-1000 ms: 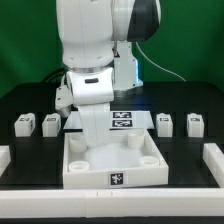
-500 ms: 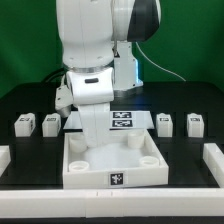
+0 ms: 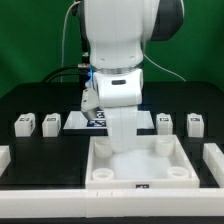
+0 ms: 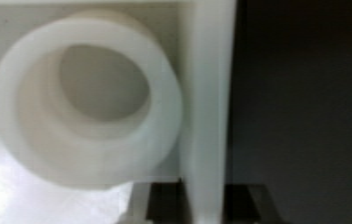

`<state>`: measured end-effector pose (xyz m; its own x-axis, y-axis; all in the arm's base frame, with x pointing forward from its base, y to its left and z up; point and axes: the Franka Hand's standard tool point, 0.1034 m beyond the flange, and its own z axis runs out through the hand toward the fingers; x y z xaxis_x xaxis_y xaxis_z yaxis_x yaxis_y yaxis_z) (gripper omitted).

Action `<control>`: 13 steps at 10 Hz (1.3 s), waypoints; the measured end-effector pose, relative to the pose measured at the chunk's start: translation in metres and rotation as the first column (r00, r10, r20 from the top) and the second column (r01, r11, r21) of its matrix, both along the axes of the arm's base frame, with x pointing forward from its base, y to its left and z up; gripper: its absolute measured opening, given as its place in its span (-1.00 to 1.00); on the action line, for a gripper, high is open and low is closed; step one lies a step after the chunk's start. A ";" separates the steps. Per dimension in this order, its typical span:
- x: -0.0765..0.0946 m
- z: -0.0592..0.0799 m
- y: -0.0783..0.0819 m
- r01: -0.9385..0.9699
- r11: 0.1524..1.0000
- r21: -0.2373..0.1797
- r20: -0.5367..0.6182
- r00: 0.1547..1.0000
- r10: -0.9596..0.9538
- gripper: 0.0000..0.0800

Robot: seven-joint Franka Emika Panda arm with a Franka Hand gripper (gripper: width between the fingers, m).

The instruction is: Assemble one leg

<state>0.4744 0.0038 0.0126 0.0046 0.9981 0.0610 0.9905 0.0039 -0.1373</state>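
Observation:
Four small white legs with square markers stand in a row on the black table: two at the exterior view's left (image 3: 22, 123) (image 3: 50, 123) and two at its right (image 3: 165, 121) (image 3: 195, 123). The big white tray (image 3: 140, 184) with round corner sockets lies in front of them, right of centre. My gripper (image 3: 120, 140) reaches down onto the tray's back wall. In the wrist view my gripper (image 4: 199, 205) has its dark fingers (image 4: 155, 205) on both sides of the tray wall (image 4: 205, 90), shut on it, beside a round socket (image 4: 84, 100). No leg is held.
The marker board (image 3: 72, 121) lies behind the tray, partly hidden by the arm. White rails stand at the table's left (image 3: 5, 155), right (image 3: 212, 155) and front (image 3: 40, 200) edges. Cables hang behind the arm.
The arm has moved toward the exterior view's right, and the tray has slid with it to the right and nearer the front. The four legs have not moved.

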 end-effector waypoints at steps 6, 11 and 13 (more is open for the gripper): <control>0.015 0.000 0.040 0.009 1.000 0.024 -0.013 1.000 -0.009 -0.82; 0.014 -0.003 0.039 0.012 1.000 0.027 -0.015 1.000 -0.012 -0.24; 0.014 -0.003 0.039 0.012 1.000 0.027 -0.016 1.000 -0.012 0.10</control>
<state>0.4881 0.0424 0.0096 0.0178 0.9960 0.0879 0.9883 -0.0042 -0.1526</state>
